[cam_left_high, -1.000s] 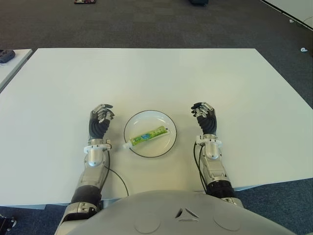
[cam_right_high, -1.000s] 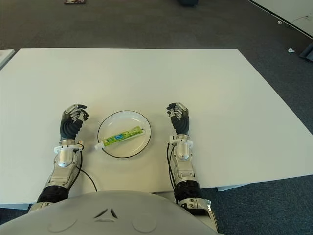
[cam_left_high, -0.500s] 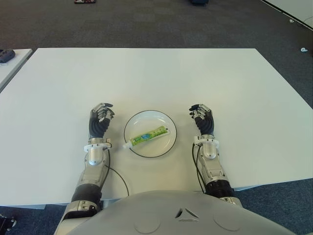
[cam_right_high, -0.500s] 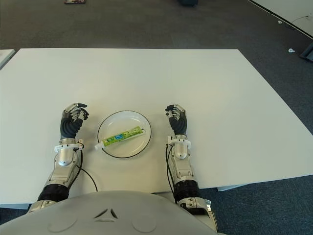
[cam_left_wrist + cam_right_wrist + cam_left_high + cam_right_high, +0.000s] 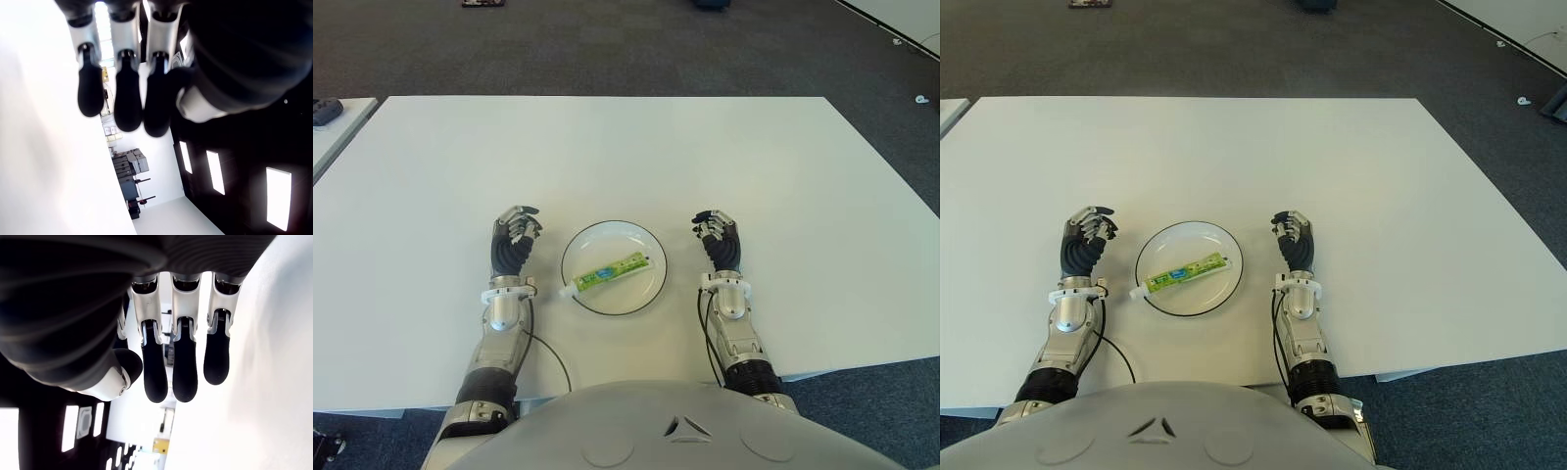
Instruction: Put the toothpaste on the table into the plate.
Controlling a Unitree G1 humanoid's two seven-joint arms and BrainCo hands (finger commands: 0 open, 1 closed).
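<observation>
Lying in plate [image 5: 646, 240]: toothpaste [image 5: 612, 271], unseen by wrists

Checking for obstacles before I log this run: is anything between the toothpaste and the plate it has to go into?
Nothing visible: the toothpaste already lies in the plate, its cap end over the rim. Both hands hold nothing, one on each side of the plate.

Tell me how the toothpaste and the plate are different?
The toothpaste is long, thin and green; the plate is round, white and dark-rimmed. The toothpaste is smaller and lies slantwise inside the plate, its white cap poking over the plate's rim. Both sit between the left hand and right hand.
</observation>
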